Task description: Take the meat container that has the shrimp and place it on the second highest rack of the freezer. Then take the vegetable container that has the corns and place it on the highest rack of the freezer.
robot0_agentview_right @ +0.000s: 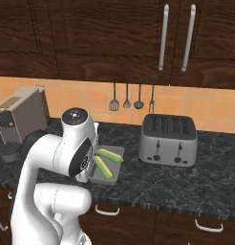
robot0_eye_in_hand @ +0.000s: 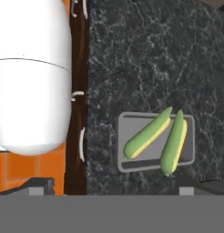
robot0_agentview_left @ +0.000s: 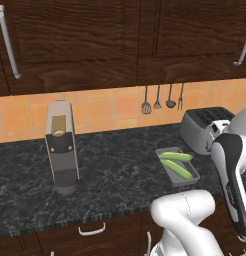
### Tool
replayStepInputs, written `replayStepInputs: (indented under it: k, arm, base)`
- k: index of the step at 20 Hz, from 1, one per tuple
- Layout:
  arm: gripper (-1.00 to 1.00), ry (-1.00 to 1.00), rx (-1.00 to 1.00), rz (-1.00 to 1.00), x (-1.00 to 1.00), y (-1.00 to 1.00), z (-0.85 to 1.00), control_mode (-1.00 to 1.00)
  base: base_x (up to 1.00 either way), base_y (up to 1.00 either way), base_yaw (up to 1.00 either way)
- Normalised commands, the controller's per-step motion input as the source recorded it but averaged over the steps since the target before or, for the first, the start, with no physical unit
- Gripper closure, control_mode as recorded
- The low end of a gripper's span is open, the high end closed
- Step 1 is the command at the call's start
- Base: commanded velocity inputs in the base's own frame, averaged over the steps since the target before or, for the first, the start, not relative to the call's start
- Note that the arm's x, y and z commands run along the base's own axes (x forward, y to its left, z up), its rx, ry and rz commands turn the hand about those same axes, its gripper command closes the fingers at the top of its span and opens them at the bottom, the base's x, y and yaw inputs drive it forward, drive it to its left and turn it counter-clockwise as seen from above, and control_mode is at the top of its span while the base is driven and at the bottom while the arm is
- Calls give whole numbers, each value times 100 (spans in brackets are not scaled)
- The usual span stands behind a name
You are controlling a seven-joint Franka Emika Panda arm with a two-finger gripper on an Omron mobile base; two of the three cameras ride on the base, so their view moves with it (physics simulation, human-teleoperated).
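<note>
The vegetable container (robot0_eye_in_hand: 132,123) is a long shallow grey tray lying on the dark counter, also seen at the tray (robot0_agentview_left: 181,181) and the tray (robot0_agentview_right: 117,150). Two green-yellow corns (robot0_eye_in_hand: 148,133) lie side by side in it, and the cobs (robot0_agentview_left: 176,156) (robot0_agentview_right: 104,167) nearly span its width. My gripper (robot0_eye_in_hand: 120,189) hangs above the counter looking straight down. It is open, its dark fingertips (robot0_eye_in_hand: 41,184) stand wide apart, and nothing is between them. The tray sits just beyond the tips. The meat container, the shrimp and the freezer are out of view.
A silver toaster (robot0_agentview_left: 205,129) (robot0_agentview_right: 168,139) stands right of the tray. A coffee machine (robot0_agentview_left: 61,147) (robot0_agentview_right: 19,115) stands to the left. Utensils (robot0_agentview_left: 162,100) hang on the orange tiled wall under dark wooden cabinets. The tray lies close to the counter's front edge (robot0_eye_in_hand: 86,136).
</note>
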Motion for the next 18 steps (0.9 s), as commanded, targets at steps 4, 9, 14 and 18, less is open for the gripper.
replayStepInputs:
  k: [4, 9, 14, 18]
  arm:
    - [-100, 0, 0, 16, 3, 8, -50, -100]
    - [-100, -1, -1, 19, 22, 18, -48, -100]
    - [-100, -1, -3, 22, 48, -2, -61, -100]
    - [-100, 2, 0, 22, 3, -4, -59, -100]
  base:
    - [0, 0, 0]
    - [0, 0, 0]
    - [0, 0, 0]
    - [0, 0, 0]
